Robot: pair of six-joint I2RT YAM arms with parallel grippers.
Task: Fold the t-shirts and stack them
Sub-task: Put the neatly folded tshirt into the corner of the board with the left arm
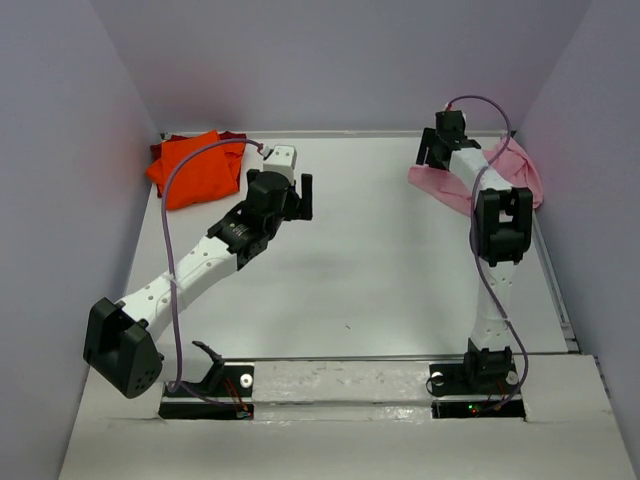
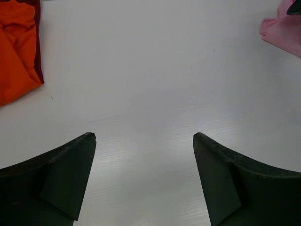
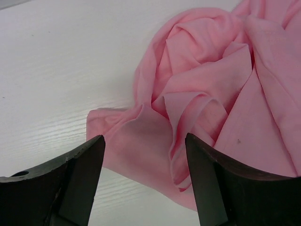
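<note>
three t-shirts from the top camera: orange t-shirt (image 1: 195, 170) at the far left corner of the table (image 1: 380, 280), lying fairly flat on a maroon t-shirt (image 1: 160, 150) that peeps out at its edge; pink t-shirt (image 1: 522, 172) bunched at the far right. left gripper (image 1: 303, 197) near the orange pile, over bare table; right gripper (image 1: 432, 152) at the pink heap's left edge.

from the left wrist: jaws spread wide, holding nothing, only white table beneath; orange and maroon cloth at upper left, a pink corner at upper right.

from the right wrist: jaws likewise wide apart and empty, poised over a rumpled lobe of pink cloth. looks light, thin and limp, sure to sag and drag. probably best pinched at the flat single-layer flap on the near left edge, then drawn out flat before any fold.
</note>
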